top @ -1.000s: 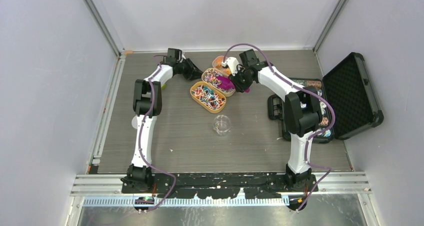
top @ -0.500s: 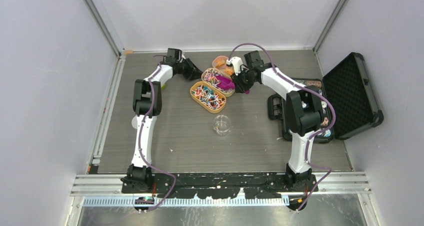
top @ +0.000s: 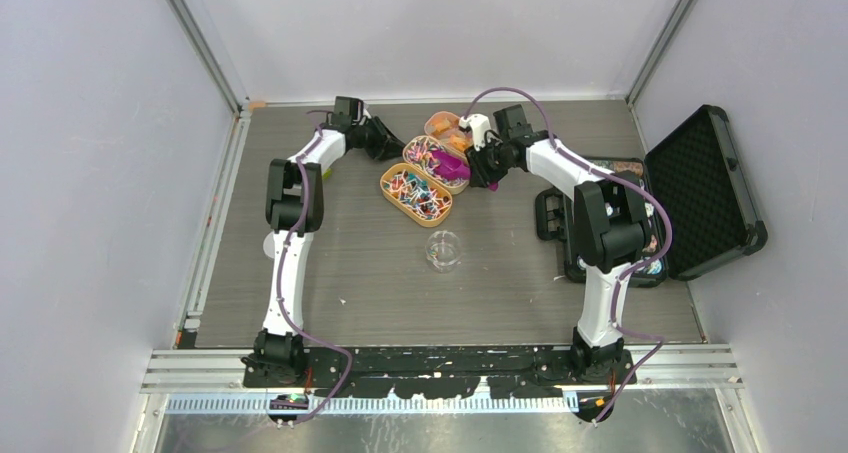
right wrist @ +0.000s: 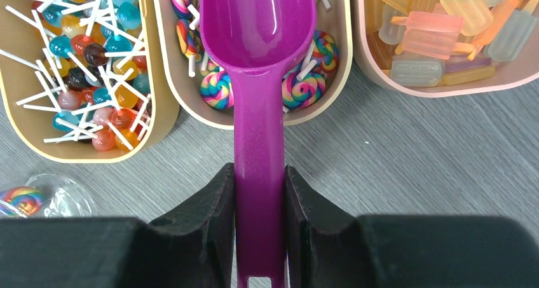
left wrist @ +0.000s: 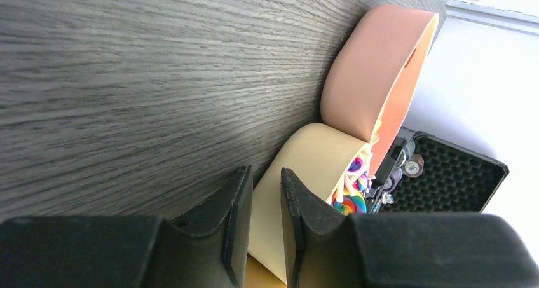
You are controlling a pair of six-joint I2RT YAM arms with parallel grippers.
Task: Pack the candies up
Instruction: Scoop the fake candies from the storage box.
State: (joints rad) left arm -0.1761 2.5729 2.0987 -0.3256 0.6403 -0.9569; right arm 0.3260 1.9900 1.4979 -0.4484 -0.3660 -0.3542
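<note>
Packing has barely begun, and the scoop's bowl is empty. The left tool (left wrist: 264,173) has its jaws nearly together at the cream tray's (left wrist: 305,167) wall; whether they pinch it I cannot tell. Left of the right tool (right wrist: 259,170), a clear cup (right wrist: 63,192) on the bench holds one swirl lollipop (right wrist: 19,199). Ahead of it the candies (right wrist: 82,53) fill the tan tray (right wrist: 159,119), the cream tray and the pink tray (right wrist: 445,92). This tool clamps the magenta scoop (right wrist: 257,21).
</note>
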